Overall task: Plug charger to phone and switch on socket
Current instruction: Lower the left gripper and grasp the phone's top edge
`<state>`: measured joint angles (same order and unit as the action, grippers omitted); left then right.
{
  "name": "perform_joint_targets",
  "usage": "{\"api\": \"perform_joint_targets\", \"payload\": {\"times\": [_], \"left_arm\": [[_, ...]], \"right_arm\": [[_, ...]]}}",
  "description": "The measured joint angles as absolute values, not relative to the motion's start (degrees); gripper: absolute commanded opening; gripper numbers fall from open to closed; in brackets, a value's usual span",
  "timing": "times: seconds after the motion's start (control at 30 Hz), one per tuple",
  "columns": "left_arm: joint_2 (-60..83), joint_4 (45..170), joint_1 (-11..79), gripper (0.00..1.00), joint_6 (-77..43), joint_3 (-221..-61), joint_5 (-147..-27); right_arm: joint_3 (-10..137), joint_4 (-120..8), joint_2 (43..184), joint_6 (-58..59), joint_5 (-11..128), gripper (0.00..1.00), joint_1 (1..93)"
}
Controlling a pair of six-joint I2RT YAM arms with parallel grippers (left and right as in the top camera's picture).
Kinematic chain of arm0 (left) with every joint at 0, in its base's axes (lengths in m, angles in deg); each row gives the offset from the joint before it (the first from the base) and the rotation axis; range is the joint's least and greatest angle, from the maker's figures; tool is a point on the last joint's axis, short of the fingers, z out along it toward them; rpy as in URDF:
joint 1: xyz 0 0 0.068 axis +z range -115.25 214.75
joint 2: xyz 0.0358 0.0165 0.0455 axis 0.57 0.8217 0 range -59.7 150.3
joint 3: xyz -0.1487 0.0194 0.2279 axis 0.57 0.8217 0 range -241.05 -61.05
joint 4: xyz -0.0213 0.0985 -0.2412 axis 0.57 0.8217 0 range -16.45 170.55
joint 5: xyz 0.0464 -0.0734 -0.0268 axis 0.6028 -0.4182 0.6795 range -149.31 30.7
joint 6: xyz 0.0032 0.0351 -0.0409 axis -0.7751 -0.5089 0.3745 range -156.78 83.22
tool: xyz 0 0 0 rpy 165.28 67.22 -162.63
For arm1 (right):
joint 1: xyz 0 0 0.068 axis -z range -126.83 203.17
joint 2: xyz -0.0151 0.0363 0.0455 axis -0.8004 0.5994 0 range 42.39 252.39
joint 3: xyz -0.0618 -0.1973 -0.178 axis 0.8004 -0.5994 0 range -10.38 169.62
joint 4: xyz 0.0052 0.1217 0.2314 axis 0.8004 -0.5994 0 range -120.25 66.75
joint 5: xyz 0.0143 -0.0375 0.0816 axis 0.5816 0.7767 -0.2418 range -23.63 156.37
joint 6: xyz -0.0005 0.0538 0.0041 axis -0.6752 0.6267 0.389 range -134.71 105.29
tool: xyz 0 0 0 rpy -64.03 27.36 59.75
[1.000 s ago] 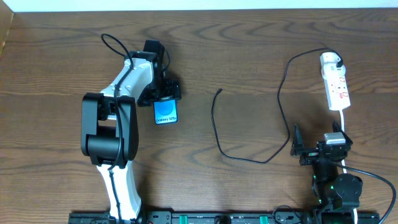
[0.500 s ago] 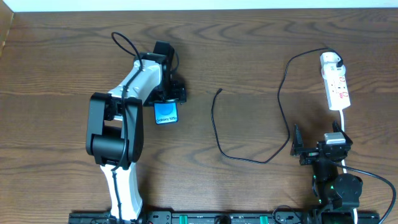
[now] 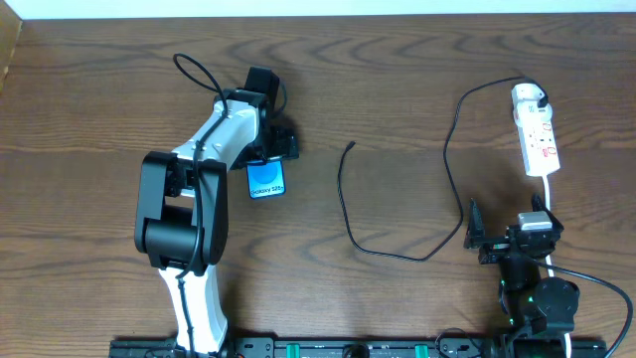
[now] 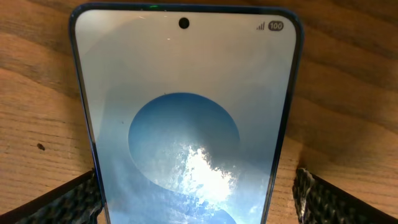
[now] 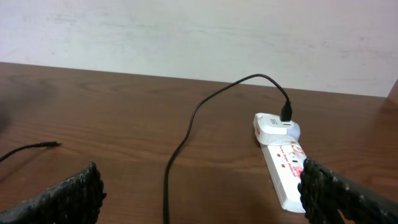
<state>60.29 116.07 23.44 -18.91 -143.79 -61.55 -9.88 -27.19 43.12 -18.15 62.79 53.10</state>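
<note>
The phone [image 3: 265, 182] lies flat on the table with its blue screen up, and it fills the left wrist view [image 4: 186, 124]. My left gripper [image 3: 268, 157] is open and straddles the phone's far end, one finger on each side [image 4: 196, 193]. The charger's black cable [image 3: 343, 199] curves across the middle of the table, with its free tip [image 3: 352, 145] lying loose to the right of the phone. Its white plug head [image 3: 527, 96] sits in the socket strip [image 3: 540, 144] at the far right. My right gripper [image 3: 507, 221] is open and empty near the front edge, facing the strip [image 5: 289, 171].
The strip's white cord [image 3: 550, 189] runs toward the right arm's base. The back edge of the table meets a white wall [image 5: 186, 31]. The cable [image 5: 186, 137] lies between the right gripper's fingers and the strip.
The left arm shifted slightly right over the phone a second ago, then held still. The phone, cable and right arm have not moved.
</note>
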Motion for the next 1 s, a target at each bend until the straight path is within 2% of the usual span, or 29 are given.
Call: {"api": "perform_joint_targets", "payload": {"times": [0.23, 0.37, 0.5, 0.77, 1.0], "left_arm": [[60.3, 115.9, 23.5, 0.96, -18.7, -143.8, -61.3], [60.3, 115.8, 23.5, 0.82, -18.6, -143.8, -61.0], [60.3, 115.8, 23.5, 0.74, -18.6, -143.8, -60.8], [60.2, 116.4, 23.5, 0.73, -18.6, -143.9, -60.6], [60.2, 124.6, 23.8, 0.74, -18.6, -146.0, -58.9]], "right_arm": [[-9.9, -27.2, 43.1, -18.2, 62.8, 0.99, 53.1], [-9.9, -27.2, 43.1, -18.2, 62.8, 0.99, 53.1], [-9.9, -27.2, 43.1, -18.2, 62.8, 0.99, 53.1], [-9.9, -27.2, 43.1, -18.2, 62.8, 0.99, 53.1], [-9.9, -27.2, 43.1, -18.2, 62.8, 0.99, 53.1]]}}
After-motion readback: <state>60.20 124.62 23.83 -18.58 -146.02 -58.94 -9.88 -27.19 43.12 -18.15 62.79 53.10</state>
